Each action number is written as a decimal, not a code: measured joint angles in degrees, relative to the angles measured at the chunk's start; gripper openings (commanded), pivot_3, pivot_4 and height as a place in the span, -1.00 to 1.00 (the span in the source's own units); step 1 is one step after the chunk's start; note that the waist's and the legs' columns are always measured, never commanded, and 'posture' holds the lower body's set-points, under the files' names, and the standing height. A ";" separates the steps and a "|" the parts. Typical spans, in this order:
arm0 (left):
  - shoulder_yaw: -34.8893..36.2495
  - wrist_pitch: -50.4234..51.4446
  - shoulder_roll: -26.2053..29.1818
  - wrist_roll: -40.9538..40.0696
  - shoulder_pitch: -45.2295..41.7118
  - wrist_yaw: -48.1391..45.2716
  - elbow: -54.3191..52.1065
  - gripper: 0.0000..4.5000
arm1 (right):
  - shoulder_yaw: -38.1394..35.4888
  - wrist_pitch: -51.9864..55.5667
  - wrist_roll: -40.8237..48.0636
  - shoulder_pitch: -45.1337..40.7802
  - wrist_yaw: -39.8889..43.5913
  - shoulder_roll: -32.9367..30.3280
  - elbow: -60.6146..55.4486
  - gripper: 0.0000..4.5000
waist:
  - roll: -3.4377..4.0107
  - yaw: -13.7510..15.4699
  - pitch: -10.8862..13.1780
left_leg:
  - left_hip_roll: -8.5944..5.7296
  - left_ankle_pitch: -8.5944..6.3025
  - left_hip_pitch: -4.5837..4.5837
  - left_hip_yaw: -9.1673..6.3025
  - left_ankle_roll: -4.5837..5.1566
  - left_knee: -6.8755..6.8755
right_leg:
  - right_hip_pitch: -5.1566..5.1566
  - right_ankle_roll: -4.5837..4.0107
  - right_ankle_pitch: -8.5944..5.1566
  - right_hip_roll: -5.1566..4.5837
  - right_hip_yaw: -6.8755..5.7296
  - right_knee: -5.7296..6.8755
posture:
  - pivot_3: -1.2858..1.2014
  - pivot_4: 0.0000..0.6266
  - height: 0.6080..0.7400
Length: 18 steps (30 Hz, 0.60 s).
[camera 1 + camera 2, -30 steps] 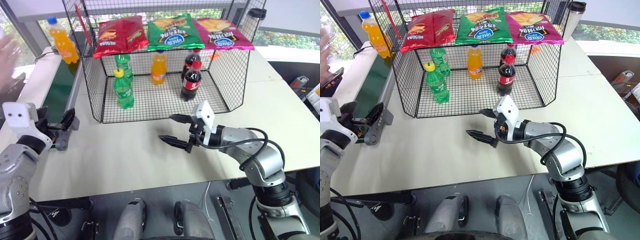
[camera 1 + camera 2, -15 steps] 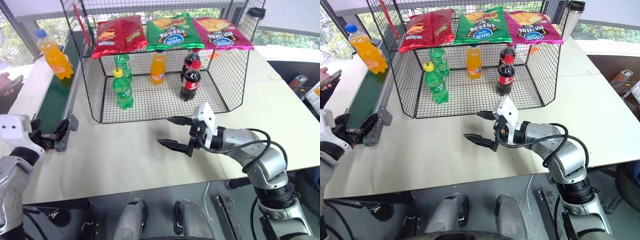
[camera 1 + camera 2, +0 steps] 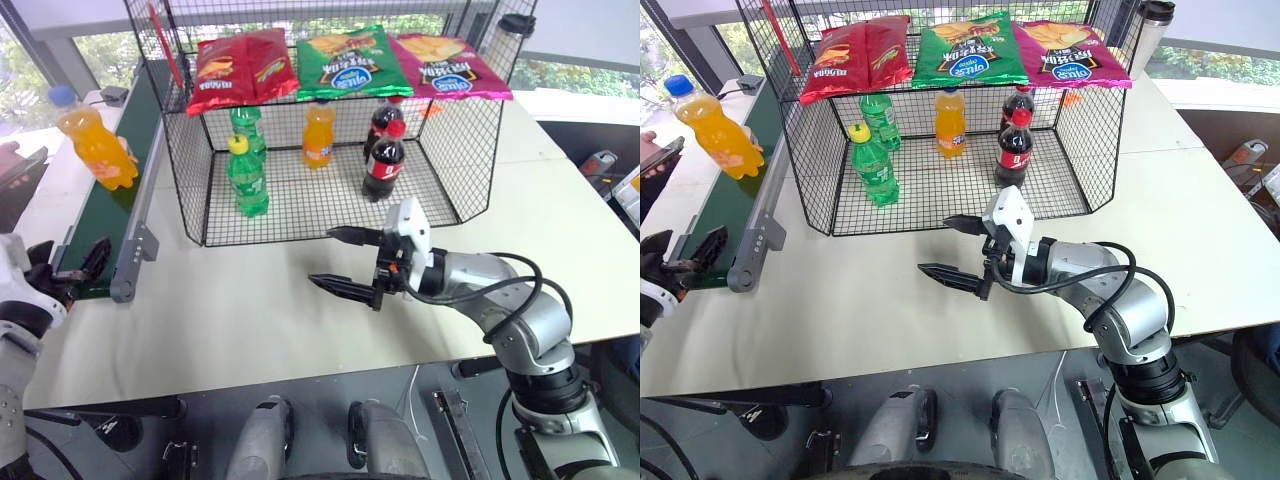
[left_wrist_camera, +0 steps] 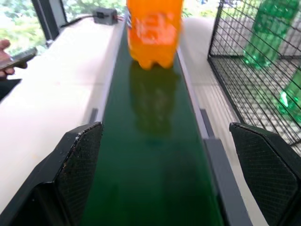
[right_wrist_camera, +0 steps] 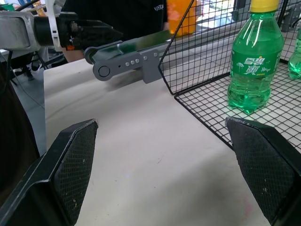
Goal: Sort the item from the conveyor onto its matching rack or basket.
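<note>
The orange soda bottle (image 3: 95, 148) with the blue cap stands on the green conveyor (image 3: 118, 195), straight ahead of the left gripper (image 3: 72, 272), whose fingers are spread wide at the belt's near end, with bare belt between them and the bottle. The right gripper (image 3: 345, 262), also spread and empty, hovers over the table (image 3: 250, 310) just in front of the wire cage (image 3: 200, 190). Inside the cage stand two green bottles (image 3: 246, 176), an orange bottle (image 3: 318, 135) and two cola bottles (image 3: 384, 160); three crisp bags (image 3: 352, 62) lie on its top.
</note>
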 measured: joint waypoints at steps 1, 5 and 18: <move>0.02 -0.05 0.00 0.02 -0.12 0.25 0.24 1.00 | 0.05 -0.37 -0.03 0.12 0.04 0.00 0.04 0.99 | 0.00 0.00 0.00 | 0.00 0.00 0.00 0.00 0.00 0.00 | -0.01 0.00 0.00 0.00 0.00 0.00 | 0.03 -0.52 0.98; 0.02 -0.22 0.00 0.04 -0.61 1.00 0.70 1.00 | 0.17 -1.11 -0.17 0.33 0.10 -0.01 0.10 0.99 | 0.00 0.01 0.00 | 0.00 0.00 0.00 0.00 0.00 0.00 | -0.01 0.00 0.00 0.00 0.00 0.00 | 0.03 -0.52 0.98; -0.43 -1.30 0.00 0.14 -2.71 1.64 2.47 1.00 | 0.28 -1.56 -1.12 1.08 0.02 -0.17 0.12 0.99 | 0.00 0.00 0.00 | 0.00 0.00 -0.01 0.00 0.00 0.00 | -0.01 0.00 0.01 0.01 0.00 0.01 | 0.03 -0.52 0.98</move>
